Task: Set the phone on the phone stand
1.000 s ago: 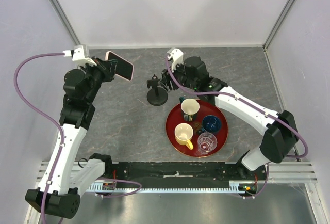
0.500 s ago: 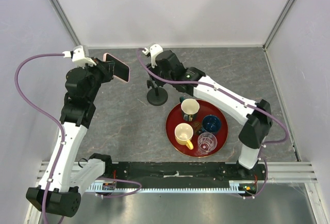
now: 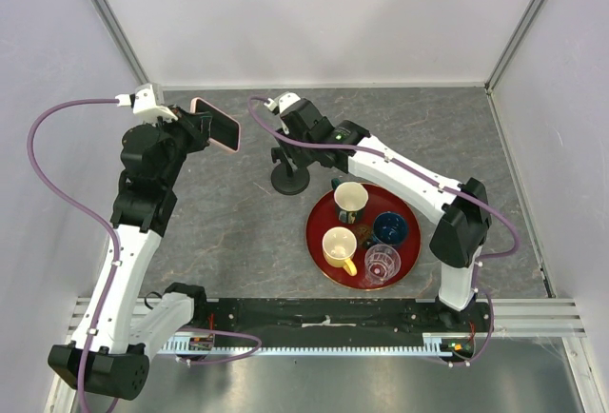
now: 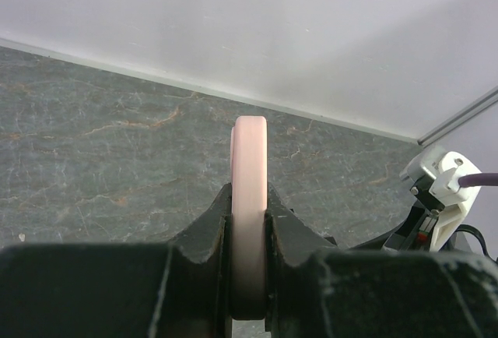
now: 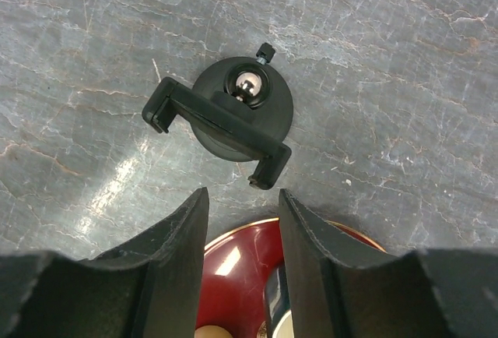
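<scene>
**Phone gripped in the air; stand not yet loaded**

Over the last 1 s the right gripper (image 3: 288,145) has been lowered a little and turned in its position directly above the small black phone stand with a round disc base, short post and clamp head (image 3: 289,177). The left arm is scarcely changed. The flat, pink-rimmed, black-screened phone (image 3: 219,125) is held clear of the grey stone-patterned table (image 3: 219,213), to the left of the phone stand and apart from it.

In the left wrist view the left gripper (image 4: 249,233) is seen pinched on the 2 faces of the phone, whose pink edge stands upright between the fingers. In the right wrist view the 2 fingers of the right gripper are spread with nothing between them, and the clamp head is seen below them, empty.

The pick-up is judged complete. The transfer to the phone stand and the seating of the phone in the clamp remain to be done. The phone appears thin, rigid and smooth-edged.
</scene>
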Controlling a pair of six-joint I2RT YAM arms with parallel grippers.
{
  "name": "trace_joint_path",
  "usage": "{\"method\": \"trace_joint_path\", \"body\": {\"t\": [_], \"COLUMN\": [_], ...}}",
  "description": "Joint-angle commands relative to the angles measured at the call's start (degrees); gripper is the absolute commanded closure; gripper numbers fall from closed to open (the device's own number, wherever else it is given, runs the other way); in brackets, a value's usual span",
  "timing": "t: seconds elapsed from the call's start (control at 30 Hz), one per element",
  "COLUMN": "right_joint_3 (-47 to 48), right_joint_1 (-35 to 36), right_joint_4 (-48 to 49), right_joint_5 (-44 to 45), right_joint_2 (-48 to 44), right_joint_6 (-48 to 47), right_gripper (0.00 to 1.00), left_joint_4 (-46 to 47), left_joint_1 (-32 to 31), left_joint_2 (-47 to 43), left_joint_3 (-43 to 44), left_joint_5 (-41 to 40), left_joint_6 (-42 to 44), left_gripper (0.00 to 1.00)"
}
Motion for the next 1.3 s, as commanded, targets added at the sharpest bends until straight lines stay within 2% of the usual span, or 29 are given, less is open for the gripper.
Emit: {"method": "trace_joint_path", "body": {"t": [0.0,0.27,0.37,0.43,0.73,0.83,0.87,0.93,0.97,1.07,1.17,1.2,1.27], "right_joint_3": [2.82,4.49,5.64,5.73,4.85,3.36,1.87,0.29,-1.81,-7.34,-13.66,-15.53,-21.48], "right_joint_1": [0.21,0.12,0.21,0.12,0.03,-0.32,-0.41,-0.5,-0.67,-2.16,-5.4,-6.29,-8.13], "right_joint_4": [-1.16,-0.81,-0.81,-0.9,-0.9,1.2,2.08,4.01,4.8,9.02,14.2,17.61,21.92], "right_joint_5": [2.58,3.9,5.04,4.78,7.85,7.51,6.98,7.33,7.16,5.06,-3.98,-10.18,-14.45], "right_joint_2": [0.18,2.46,3.52,3.79,3.7,3.18,2.56,1.86,1.51,-1.04,-5.08,-6.31,-9.91], "right_joint_6": [0.38,0.56,0.73,0.65,-2.69,-6.64,-7.52,-12.44,-13.67,-17.72,-19.92,-20.36,-22.64], "right_gripper": [0.51,0.53,0.6,0.68,0.79,0.93,1.0,1.0,1.0,1.0,1.0,1.0,1.0], "left_joint_4": [5.96,6.22,6.22,6.31,6.66,7.1,7.89,8.77,10.69,13.25,13.95,14.39,14.57], "left_joint_1": [0.34,0.25,0.25,0.25,0.25,0.16,0.16,0.16,0.16,0.16,0.25,0.25,0.34], "left_joint_2": [-0.26,-0.26,-0.35,-0.44,-0.35,-0.26,-0.09,0.35,0.79,2.89,4.92,5.1,5.1], "left_joint_3": [2.15,1.97,1.97,1.97,1.89,1.71,1.62,1.53,1.53,1.79,3.29,3.29,3.03], "left_joint_5": [0.58,1.98,2.16,2.25,3.48,4.35,6.01,8.91,12.93,21.8,27.88,28.26,28.18], "left_joint_6": [-2.2,-2.56,-2.56,-2.56,-2.65,-2.73,-2.73,-2.47,-2.12,-2.12,-2.99,-3.17,-3.26], "left_gripper": [0.98,0.98,0.98,0.98,0.98,0.98,0.98,0.98,0.98,0.98,0.98,0.98,0.98]}}
